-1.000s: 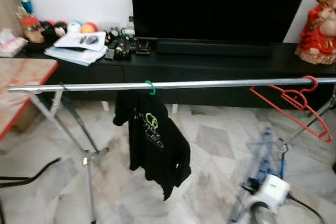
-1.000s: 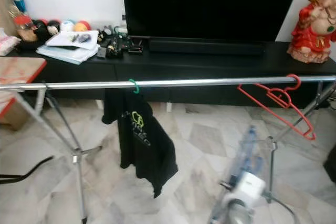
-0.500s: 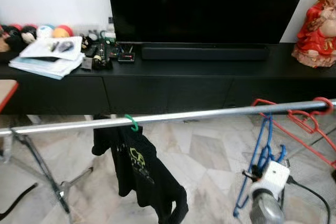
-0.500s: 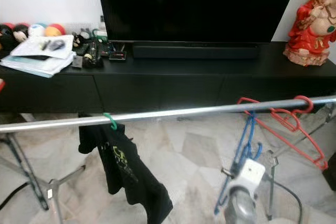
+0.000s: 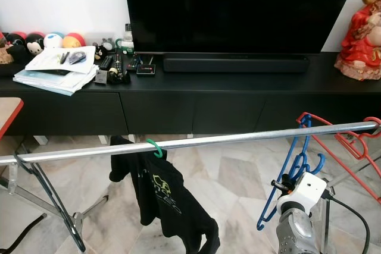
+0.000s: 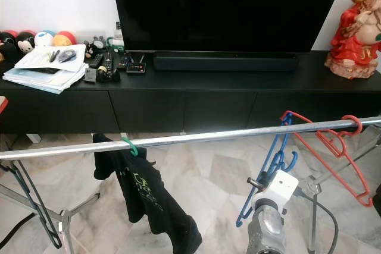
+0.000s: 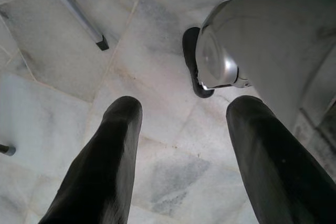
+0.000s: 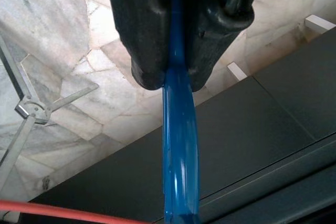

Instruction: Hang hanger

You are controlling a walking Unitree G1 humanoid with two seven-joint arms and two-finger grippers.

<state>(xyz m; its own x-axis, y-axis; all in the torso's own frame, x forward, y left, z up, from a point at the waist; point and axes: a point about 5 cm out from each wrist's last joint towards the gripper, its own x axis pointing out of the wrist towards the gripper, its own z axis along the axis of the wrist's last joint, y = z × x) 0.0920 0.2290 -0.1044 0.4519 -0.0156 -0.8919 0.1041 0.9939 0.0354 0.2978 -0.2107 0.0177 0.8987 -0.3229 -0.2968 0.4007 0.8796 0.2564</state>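
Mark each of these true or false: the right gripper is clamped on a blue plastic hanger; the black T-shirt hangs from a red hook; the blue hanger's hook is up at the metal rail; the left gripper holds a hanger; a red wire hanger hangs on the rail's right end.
1. The right gripper is clamped on a blue plastic hanger. True.
2. The black T-shirt hangs from a red hook. False: its hook is green.
3. The blue hanger's hook is up at the metal rail. True.
4. The left gripper holds a hanger. False: it is open over the marble floor.
5. A red wire hanger hangs on the rail's right end. True.
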